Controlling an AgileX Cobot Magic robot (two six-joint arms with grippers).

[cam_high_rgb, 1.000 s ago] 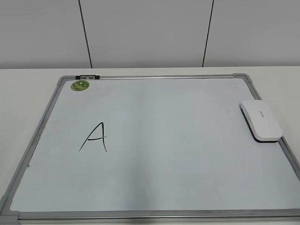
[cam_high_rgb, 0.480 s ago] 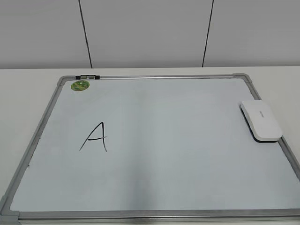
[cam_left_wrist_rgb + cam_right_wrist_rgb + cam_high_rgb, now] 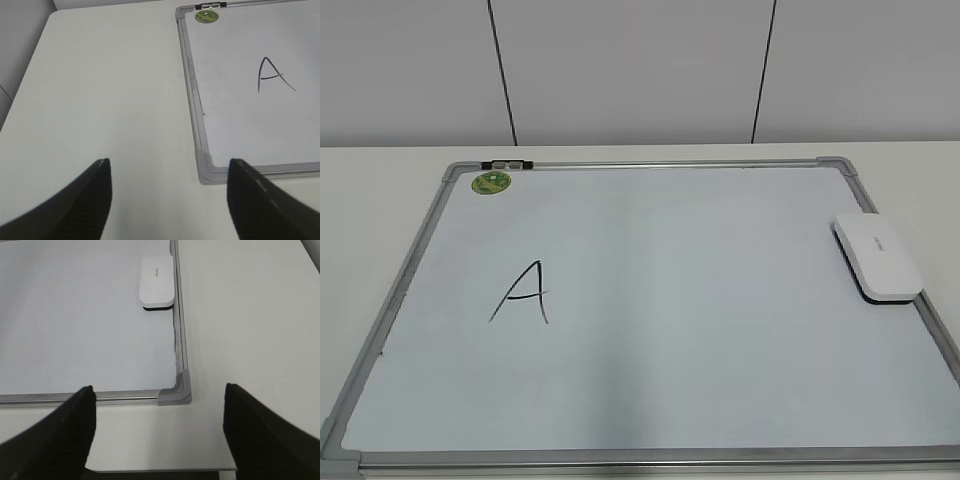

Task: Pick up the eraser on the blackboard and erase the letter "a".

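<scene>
The blackboard (image 3: pixel 415 255) lies flat on the table, with a green sticker (image 3: pixel 491 183) near its far left corner. The white eraser (image 3: pixel 877 257) rests on the board against its right frame; it also shows in the right wrist view (image 3: pixel 157 281). The only writing I see is a tall angular capital "A" (image 3: pixel 523 293), on the left half. No lowercase "a" is in view. My left gripper (image 3: pixel 169 161) is open and empty over the table, left of the board's near left corner. My right gripper (image 3: pixel 158 386) is open and empty over the near right corner (image 3: pixel 179 392).
The pale table (image 3: pixel 100 90) extends left of the board, and right of it in the right wrist view (image 3: pixel 250 315). A small black clip (image 3: pixel 507 163) sits on the far frame. A grey panelled wall (image 3: pixel 640 70) stands behind. The table's front edge (image 3: pixel 160 471) is near.
</scene>
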